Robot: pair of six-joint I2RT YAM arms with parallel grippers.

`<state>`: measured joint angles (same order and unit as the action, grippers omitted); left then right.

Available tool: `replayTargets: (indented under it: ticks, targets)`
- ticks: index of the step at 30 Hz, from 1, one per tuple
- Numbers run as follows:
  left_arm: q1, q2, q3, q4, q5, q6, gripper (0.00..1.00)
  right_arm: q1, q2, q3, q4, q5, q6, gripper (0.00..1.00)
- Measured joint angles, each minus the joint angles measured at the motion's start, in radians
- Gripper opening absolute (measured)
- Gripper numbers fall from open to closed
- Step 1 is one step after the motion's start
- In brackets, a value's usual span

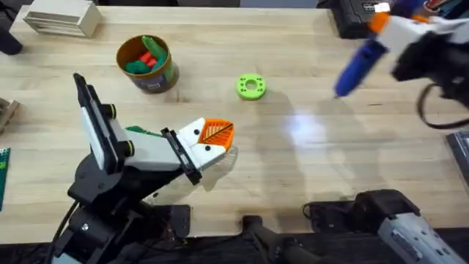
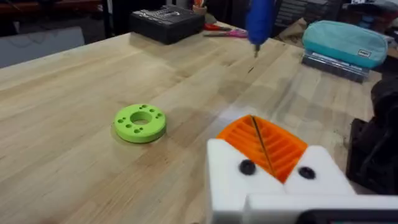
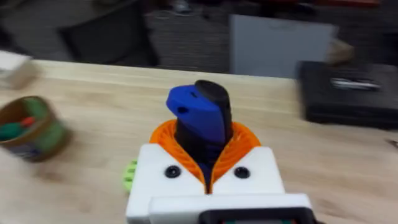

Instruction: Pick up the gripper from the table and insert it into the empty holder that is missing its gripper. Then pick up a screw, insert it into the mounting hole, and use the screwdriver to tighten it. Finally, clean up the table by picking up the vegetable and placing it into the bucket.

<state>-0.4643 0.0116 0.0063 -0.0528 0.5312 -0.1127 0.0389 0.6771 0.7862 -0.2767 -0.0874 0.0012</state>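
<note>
Above the wooden desk (image 1: pixel 293 169), blue pen-shaped power screwdriver (image 3: pixel 200 118) clamped between right gripper (image 3: pixel 208 163) fingers, left gripper (image 2: pixel 264 149) fingers pressed shut, overhead shows yellow-rimmed bucket (image 1: pixel 149 64) holding the dark green toy vegetable (image 1: pixel 137 67).

A blue screwdriver (image 1: pixel 359 60), a bright green ring (image 1: pixel 250 86), ribbed orange pads (image 2: pixel 264 144) on white mounts (image 2: pixel 273 186) and a yellow-rimmed bucket (image 1: pixel 167 57) are seen on pale wood.

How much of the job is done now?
Looks done: the left end effector carries orange ribbed tips on both white mounts, and a dark green toy piece lies in the round yellow-rimmed bucket. In hand: the right end effector grips the blue pen-shaped screwdriver in the air. Left: perhaps tightening; I cannot tell.
</note>
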Motion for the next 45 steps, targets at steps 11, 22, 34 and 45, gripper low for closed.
replayTargets:
  ticks: [11,22,34,45]
  targets:
    - [0.000,0.000,0.000,0.000,0.000,0.000,0.004,0.471,0.158,-0.057,0.507,-0.073,0.072,0.027]
    - [0.000,0.000,0.000,0.000,0.000,0.000,0.004,0.819,0.358,-0.057,0.845,-0.094,0.081,0.027]
    - [0.000,0.000,0.000,0.000,0.000,0.000,0.004,0.851,0.365,-0.057,0.844,-0.117,0.080,0.027]
    - [0.000,0.000,0.000,0.000,0.000,0.000,0.004,0.851,0.302,-0.057,0.783,-0.120,0.101,0.027]
